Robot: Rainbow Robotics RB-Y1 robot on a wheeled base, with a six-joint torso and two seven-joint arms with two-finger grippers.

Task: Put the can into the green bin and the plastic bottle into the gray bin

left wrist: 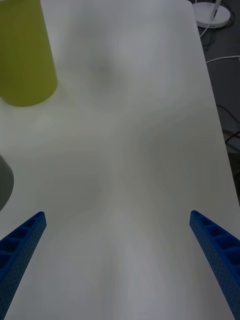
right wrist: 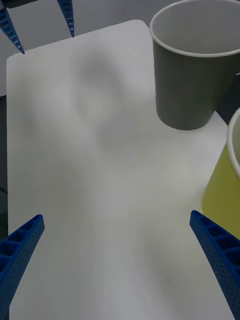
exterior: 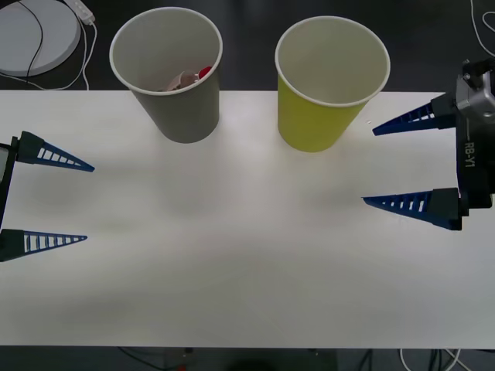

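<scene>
On the white counter [exterior: 247,263], two big cups stand side by side along the far edge and both arms hang back at the flanks. Gray bin [exterior: 172,73] sits toward the robot's left, green bin [exterior: 329,81] toward its right, near each other but apart. Right claw [exterior: 370,166] hovers just beside the green bin, jaws spread wide, gripping nothing. Left claw [exterior: 89,203] sits at the opposite side, also spread wide and empty, with the gray bin ahead of it and inward. Down inside the gray bin, the plastic bottle [exterior: 189,79] lies tipped against the wall, red cap showing. I can't make out a can anywhere on the counter, and the green bin's visible inside looks bare white. To my eye, the bottle half looks done.
</scene>
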